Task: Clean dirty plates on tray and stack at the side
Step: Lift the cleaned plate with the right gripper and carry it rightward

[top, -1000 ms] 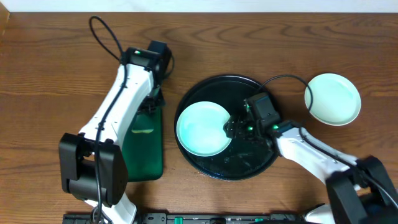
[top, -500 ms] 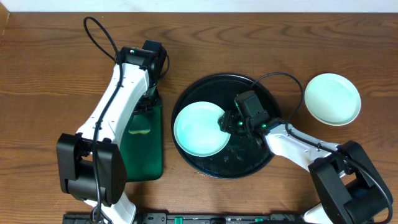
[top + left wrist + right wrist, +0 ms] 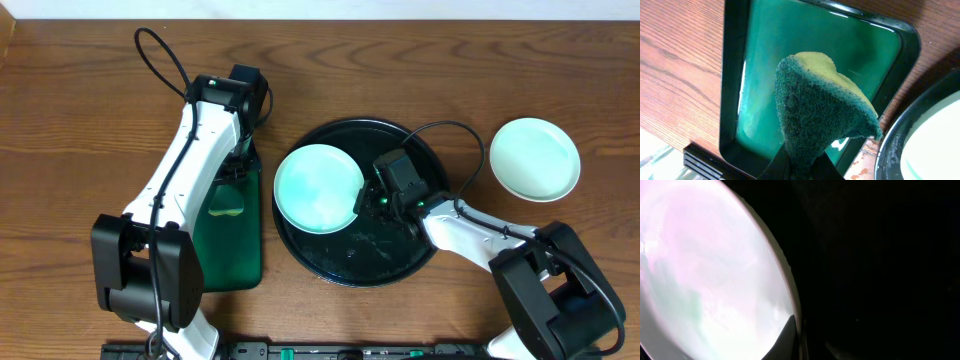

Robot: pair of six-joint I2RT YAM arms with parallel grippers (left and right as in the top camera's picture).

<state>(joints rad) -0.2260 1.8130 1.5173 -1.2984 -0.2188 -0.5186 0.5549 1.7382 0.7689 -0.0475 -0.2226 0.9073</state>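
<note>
Our right pincer (image 3: 368, 200) is pinching the rim of the plate (image 3: 318, 188), which lies just inside the left edge of the round black tray (image 3: 400, 262). Meanwhile our left pincer (image 3: 801, 167) is clamped on the sponge (image 3: 815, 100) above the green tray (image 3: 735, 75). A second plate (image 3: 535, 158) sits on the desk (image 3: 80, 100), far right.

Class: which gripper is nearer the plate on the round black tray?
Right. The right gripper grips the plate at its right rim; the left gripper holds a sponge above the green tray, left of it.
</note>
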